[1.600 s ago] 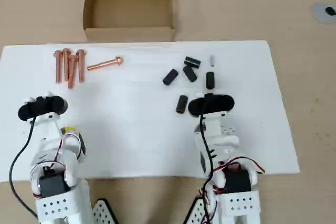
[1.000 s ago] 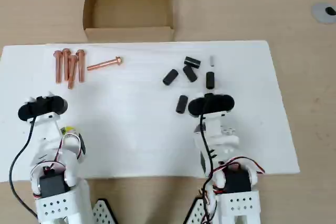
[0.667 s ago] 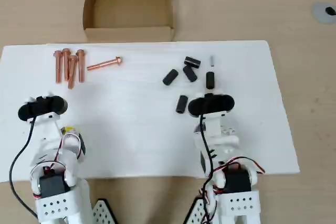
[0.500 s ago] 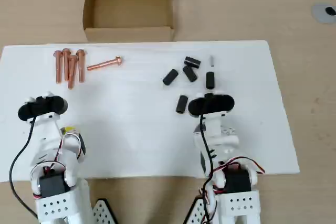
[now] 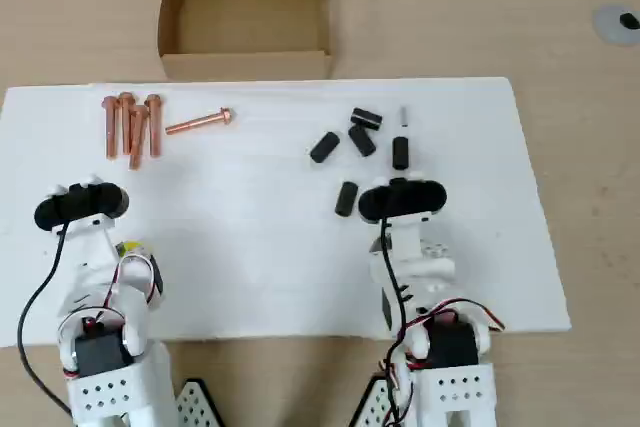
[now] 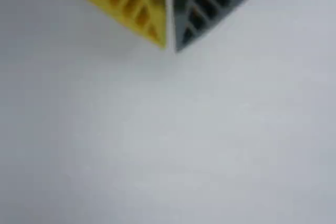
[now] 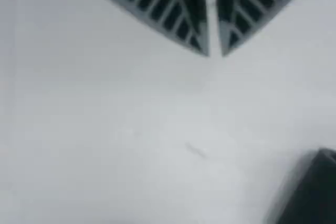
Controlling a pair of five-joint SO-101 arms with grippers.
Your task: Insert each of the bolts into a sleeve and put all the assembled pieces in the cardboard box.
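Note:
Several copper bolts (image 5: pixel 131 129) lie side by side at the far left of the white sheet (image 5: pixel 250 237), and one more bolt (image 5: pixel 199 123) lies slanted beside them. Several black sleeves (image 5: pixel 361 139) are scattered at the far middle right, one sleeve (image 5: pixel 346 198) just left of the right arm's head. A dark sleeve edge (image 7: pixel 310 192) shows in the right wrist view. The cardboard box (image 5: pixel 246 13) stands open beyond the sheet. My left gripper (image 6: pixel 169 46) is shut, its tips close over bare sheet. My right gripper (image 7: pixel 214 53) is shut too, holding nothing.
Both arm bases stand at the near edge of the table, the left arm (image 5: pixel 95 287) and the right arm (image 5: pixel 420 287). Bare wooden table (image 5: pixel 580 127) runs around the sheet. A small grey disc (image 5: pixel 618 23) lies at the far right.

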